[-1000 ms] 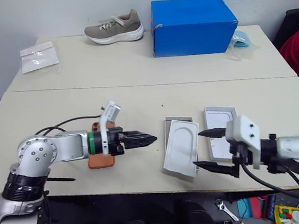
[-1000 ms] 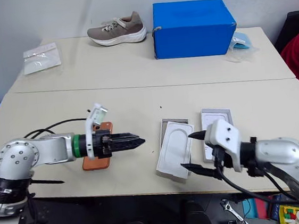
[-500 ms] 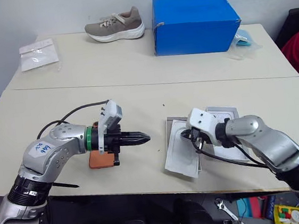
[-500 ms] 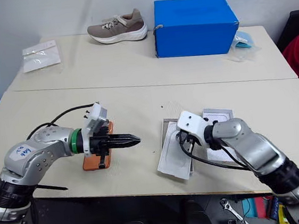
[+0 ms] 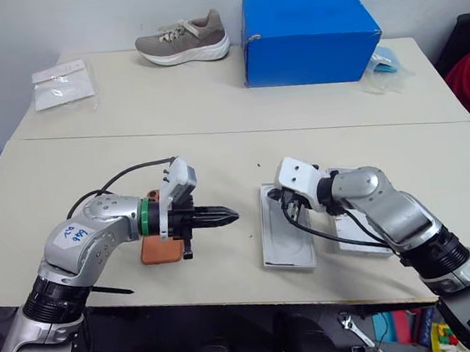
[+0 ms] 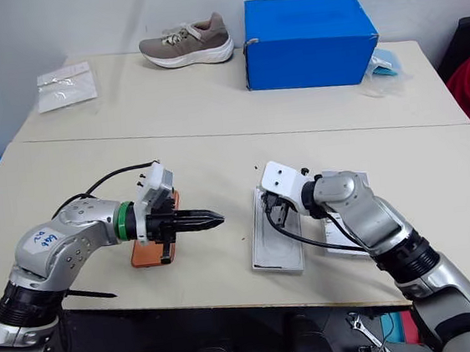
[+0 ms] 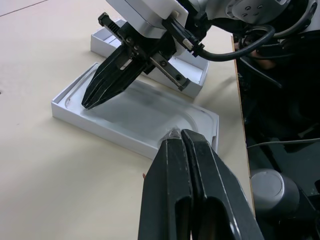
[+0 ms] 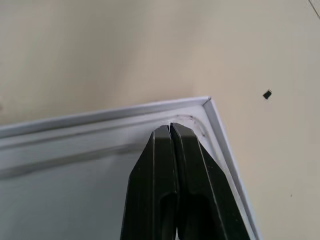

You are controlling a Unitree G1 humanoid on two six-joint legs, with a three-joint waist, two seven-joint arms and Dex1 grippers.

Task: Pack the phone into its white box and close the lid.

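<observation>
Copper-orange phone (image 5: 160, 249) lay flat near the table's (image 5: 215, 144) front edge, partly under the left wrist. The left tool (image 5: 231, 217) hung just past it, fingers pressed together, holding nothing and aimed toward the white box (image 5: 288, 261).

A white moulded insert (image 7: 135, 107) lay in the box. The right tool (image 7: 91, 102), fingers together, had its tip down on the insert at a far corner, close against the box wall. The lid (image 5: 360, 244) sat just beside the box, open face up, under the right arm.

Judgement: the box was not ready for the phone until the insert sat flat in it. To do the step well, the tip should press the insert down flat without dragging the box, and the left tool could steady the near rim.

Hard to make out: whether the tip sat on the insert or in the seam, and whether the insert was fully seated. The arm hid much of the lid.

Farther back stood a blue box (image 5: 303, 26), a shoe (image 5: 181, 39) and a plastic bag (image 5: 62, 83).
</observation>
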